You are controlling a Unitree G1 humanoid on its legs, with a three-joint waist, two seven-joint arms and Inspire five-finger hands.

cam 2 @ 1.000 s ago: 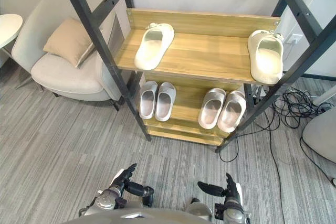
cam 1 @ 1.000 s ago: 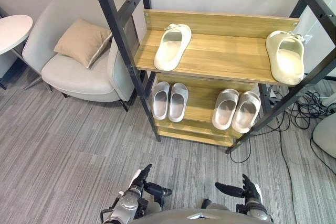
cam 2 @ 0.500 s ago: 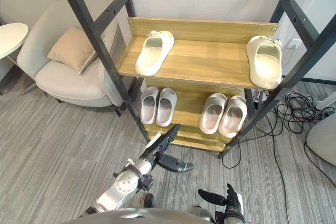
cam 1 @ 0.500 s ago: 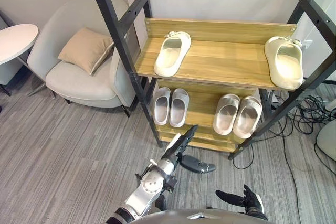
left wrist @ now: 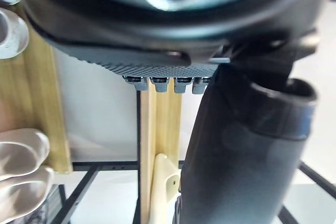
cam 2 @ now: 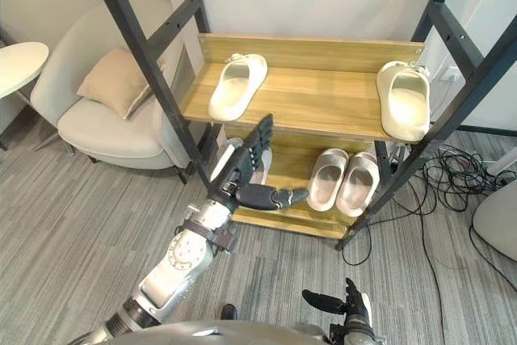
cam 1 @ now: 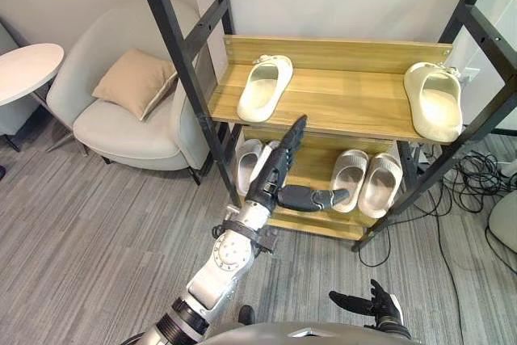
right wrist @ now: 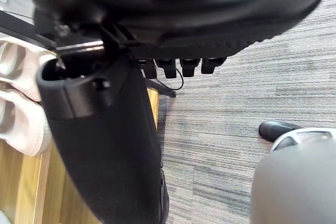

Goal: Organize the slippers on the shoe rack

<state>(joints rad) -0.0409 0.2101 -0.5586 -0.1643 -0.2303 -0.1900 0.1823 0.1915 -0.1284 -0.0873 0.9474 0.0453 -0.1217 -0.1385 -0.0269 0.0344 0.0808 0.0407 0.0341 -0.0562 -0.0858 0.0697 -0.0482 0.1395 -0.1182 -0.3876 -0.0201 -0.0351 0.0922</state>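
Observation:
The shoe rack [cam 1: 347, 98] has two wooden shelves in a black frame. One cream slipper [cam 1: 265, 86] lies at the top shelf's left end, another cream slipper [cam 1: 435, 101] at its right end. On the lower shelf stand a grey pair [cam 1: 245, 157] at the left and a white pair [cam 1: 367, 182] at the right. My left hand [cam 1: 279, 169] is raised in front of the rack, open, fingers straight and pointing up at the top shelf's front edge, thumb out sideways; it covers part of the grey pair. My right hand [cam 1: 376, 306] hangs low over the carpet, open and holding nothing.
A pale armchair [cam 1: 121, 123] with a beige cushion [cam 1: 133, 82] stands left of the rack, beside a round white table [cam 1: 28, 58]. Black cables [cam 1: 477, 175] lie on the carpet right of the rack. Slanted black frame bars [cam 1: 182, 62] run along both its sides.
My left arm has risen from near the floor up in front of the rack, fingers now reaching the top shelf's edge. The right hand stays low. The view has shifted slightly.

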